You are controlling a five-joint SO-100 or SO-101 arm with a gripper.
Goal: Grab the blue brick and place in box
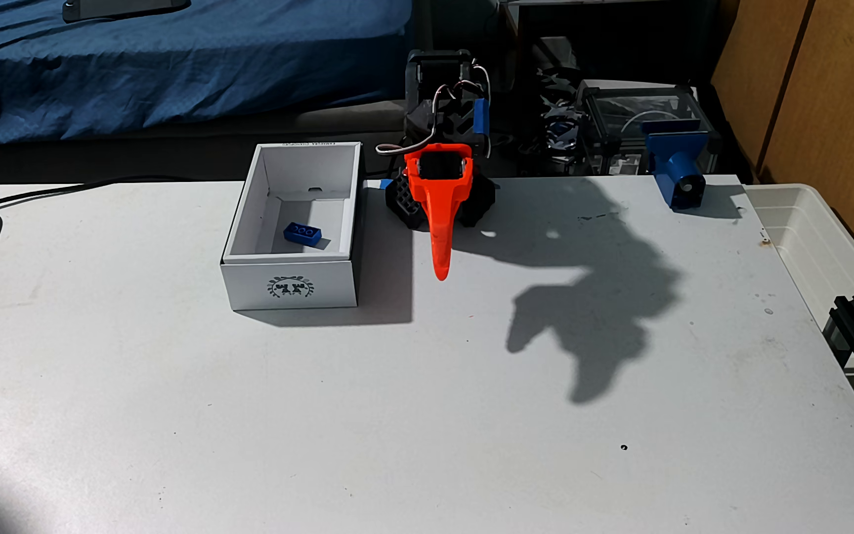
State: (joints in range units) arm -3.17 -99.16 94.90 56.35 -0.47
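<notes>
Lying on the floor of the box (291, 256), near the middle of its front, the blue brick (302, 232) rests slightly askew. The white box stands open-topped on the pale desk (414, 411), emblem side facing the fixed view. Just right of the box, the orange tool (441, 274) hangs pointing down above the desk, its fingers partly open and holding nothing. A blue clamp (676, 169) sits at the desk's far right edge
</notes>
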